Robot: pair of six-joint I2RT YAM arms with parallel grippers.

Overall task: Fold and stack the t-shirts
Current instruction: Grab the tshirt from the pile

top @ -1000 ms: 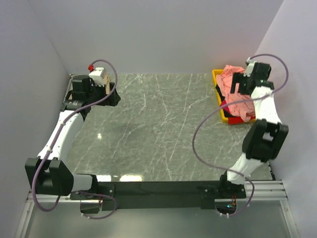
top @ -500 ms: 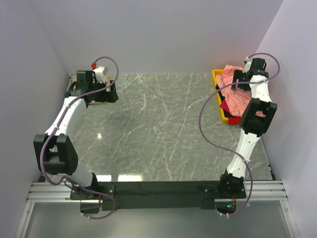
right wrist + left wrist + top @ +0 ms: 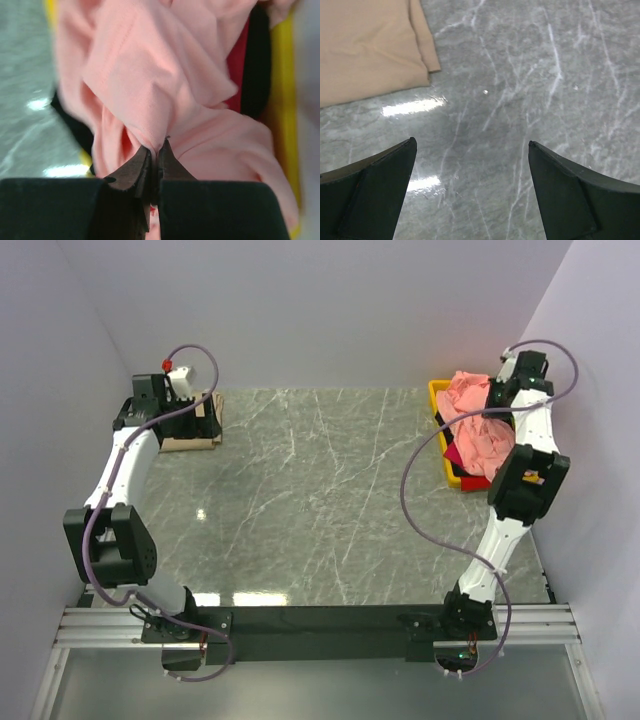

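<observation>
A crumpled salmon-pink t-shirt [image 3: 478, 426] lies heaped in the yellow bin [image 3: 438, 392] at the far right, over a crimson-red t-shirt [image 3: 474, 481]. My right gripper [image 3: 156, 146] is shut on a pinched fold of the salmon-pink t-shirt [image 3: 150, 85], with red cloth [image 3: 239, 65] showing behind it. A folded tan-beige t-shirt [image 3: 194, 430] lies flat at the table's far left corner. My left gripper [image 3: 470, 150] hangs open above bare table just right of the tan-beige t-shirt [image 3: 365, 45], holding nothing.
Grey marble tabletop [image 3: 320, 500] spreads between the arms. Walls close in on the left, back and right. The bin's yellow rim [image 3: 282, 75] runs beside the right gripper. Purple cables loop from both arms.
The right gripper has reached deeper into the bin and closed on the pink cloth. The left arm has swung further back and left, uncovering the folded tan shirt.
</observation>
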